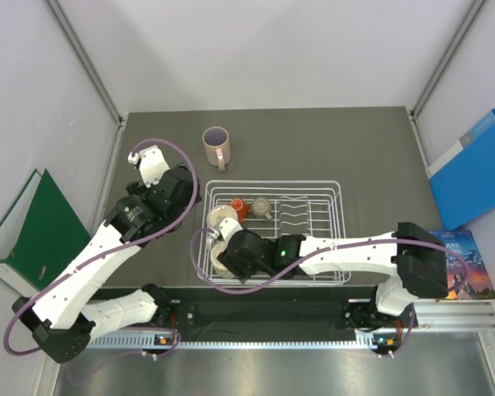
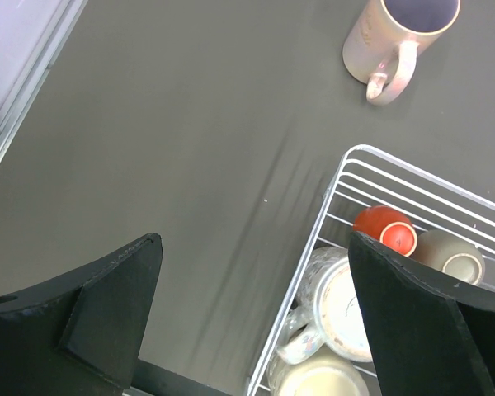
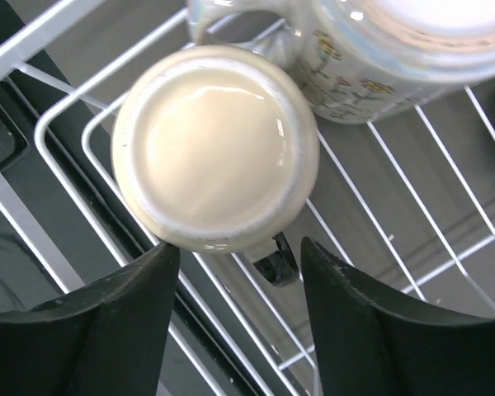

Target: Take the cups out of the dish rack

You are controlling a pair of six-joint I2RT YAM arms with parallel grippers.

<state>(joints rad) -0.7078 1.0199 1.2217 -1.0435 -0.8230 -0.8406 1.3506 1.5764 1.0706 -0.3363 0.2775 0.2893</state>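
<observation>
The white wire dish rack (image 1: 313, 188) (image 2: 340, 183) (image 3: 41, 136) holds a small red-orange cup (image 1: 238, 205) (image 2: 385, 228), a small tan cup (image 1: 261, 206) (image 2: 455, 256), a speckled mug (image 1: 222, 218) (image 2: 343, 302) (image 3: 379, 62) and an upside-down cream mug (image 1: 220, 262) (image 2: 320, 379) (image 3: 214, 148). My right gripper (image 1: 231, 252) (image 3: 239, 276) hangs open over the cream mug, its fingertips either side of the handle. On the table behind the rack stands a pinkish-beige mug (image 1: 217, 146) (image 2: 392, 37). My left gripper (image 1: 180, 188) (image 2: 256, 272) is open and holds nothing, above the table by the rack's left edge.
A green binder (image 1: 33, 231) lies off the table's left side. A blue folder (image 1: 470, 169) and a book (image 1: 464, 262) lie off its right side. Metal frame posts stand at the table's back corners.
</observation>
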